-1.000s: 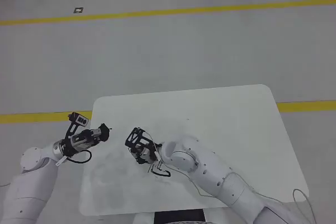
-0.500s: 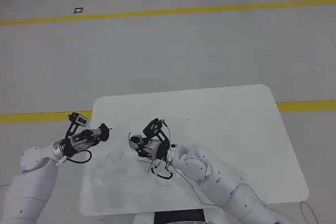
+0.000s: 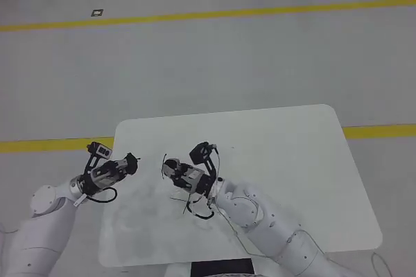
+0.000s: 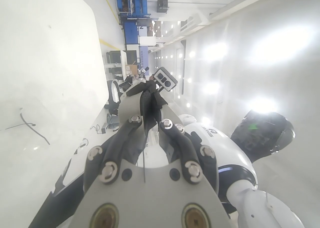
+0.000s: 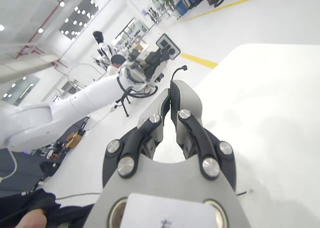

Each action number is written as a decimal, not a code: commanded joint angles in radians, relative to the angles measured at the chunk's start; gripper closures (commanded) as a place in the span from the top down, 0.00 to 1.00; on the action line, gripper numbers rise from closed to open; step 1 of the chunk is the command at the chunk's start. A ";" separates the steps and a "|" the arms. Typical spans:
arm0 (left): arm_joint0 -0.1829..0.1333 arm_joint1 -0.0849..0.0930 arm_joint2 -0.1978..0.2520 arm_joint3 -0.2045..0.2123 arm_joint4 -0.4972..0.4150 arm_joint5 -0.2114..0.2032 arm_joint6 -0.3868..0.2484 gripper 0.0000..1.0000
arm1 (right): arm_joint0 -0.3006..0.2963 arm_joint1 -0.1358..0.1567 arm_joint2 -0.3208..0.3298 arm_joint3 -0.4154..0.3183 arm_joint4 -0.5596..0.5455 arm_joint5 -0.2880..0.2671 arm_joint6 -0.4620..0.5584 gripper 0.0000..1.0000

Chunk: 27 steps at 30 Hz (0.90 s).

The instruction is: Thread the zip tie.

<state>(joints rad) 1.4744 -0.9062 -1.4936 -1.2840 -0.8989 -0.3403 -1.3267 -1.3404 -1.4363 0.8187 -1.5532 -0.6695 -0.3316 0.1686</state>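
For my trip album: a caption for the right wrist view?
Right hand pinching a black zip tie above the white table.

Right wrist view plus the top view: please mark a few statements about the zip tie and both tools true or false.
1. The right tool is shut on the zip tie. True.
2. The zip tie's head end sticks out beyond the fingertips. True.
3. The left tool touches the right tool. False: they are apart, with a gap between them.
4. Both tools hang over the table's far right corner. False: they are over its near left part.
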 commanded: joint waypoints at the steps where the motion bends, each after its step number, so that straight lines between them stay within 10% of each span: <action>1: -0.003 -0.004 0.007 0.008 0.024 0.000 0.009 0.00 | -0.018 -0.005 0.000 -0.003 0.036 0.024 -0.067 0.00; 27: -0.003 -0.045 0.080 -0.014 0.082 0.000 0.110 0.00 | -0.012 -0.040 -0.046 0.021 0.069 0.124 -0.240 0.00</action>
<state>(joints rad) 1.4718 -0.9500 -1.4181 -1.2979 -0.8222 -0.3398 -1.2193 -1.3541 -1.4736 0.7758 -1.5358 -0.6012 -0.2144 -0.0630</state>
